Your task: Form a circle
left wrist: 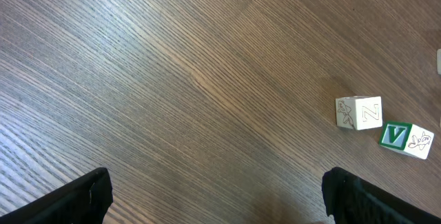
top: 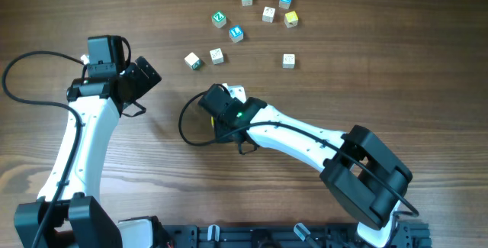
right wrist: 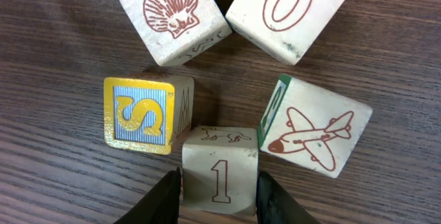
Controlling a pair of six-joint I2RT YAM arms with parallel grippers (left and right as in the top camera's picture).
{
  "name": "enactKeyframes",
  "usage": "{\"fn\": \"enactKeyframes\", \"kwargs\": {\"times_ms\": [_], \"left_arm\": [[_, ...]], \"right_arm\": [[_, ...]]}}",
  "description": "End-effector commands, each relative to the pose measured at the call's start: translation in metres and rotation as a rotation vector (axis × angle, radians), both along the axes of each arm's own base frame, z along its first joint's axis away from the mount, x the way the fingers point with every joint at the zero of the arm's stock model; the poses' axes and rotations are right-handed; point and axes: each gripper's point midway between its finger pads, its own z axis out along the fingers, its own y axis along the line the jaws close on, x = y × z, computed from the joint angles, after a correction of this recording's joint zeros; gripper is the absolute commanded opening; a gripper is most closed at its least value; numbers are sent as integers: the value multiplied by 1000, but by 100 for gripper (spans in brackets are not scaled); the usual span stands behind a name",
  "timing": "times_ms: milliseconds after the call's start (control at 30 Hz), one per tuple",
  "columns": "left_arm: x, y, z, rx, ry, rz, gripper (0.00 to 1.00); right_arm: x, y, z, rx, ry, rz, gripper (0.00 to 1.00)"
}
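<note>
Wood lies bare under wide-open left claw; right claw grips circle's 1-cube.

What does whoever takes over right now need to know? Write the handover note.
Left gripper: jaws open, empty, over the table, near the N cube and the green V cube.
Right gripper: jaws shut on the 1 cube.
Done: that cube seems to fill the last gap in the circle, beside the yellow S cube.
Left: probably release, lift clear, check the ring.
</note>
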Motion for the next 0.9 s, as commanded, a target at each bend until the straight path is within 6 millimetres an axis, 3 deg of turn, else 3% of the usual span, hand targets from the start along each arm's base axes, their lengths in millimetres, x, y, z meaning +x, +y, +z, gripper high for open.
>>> {"fn": "enactKeyframes", "kwargs": {"times_ms": [0,167,233,267,467,867], "left_arm": [[3,2,7,7,-18,3,100],[3,2,7,7,-18,3,100],[3,2,7,7,-18,3,100],[3,2,7,7,-18,3,100],[3,2,7,7,-18,3,100],[3,2,7,7,-18,3,100]], "right_arm": [[5,2,0,0,-12,-5,36],[5,2,0,0,-12,-5,36],[5,2,-1,-3,-9,-5,48],[4,2,-1,-3,-8,-4,49],[3,2,-2,-1,-2,-3,33],[5,4,-1,9,-11,-2,33]]}}
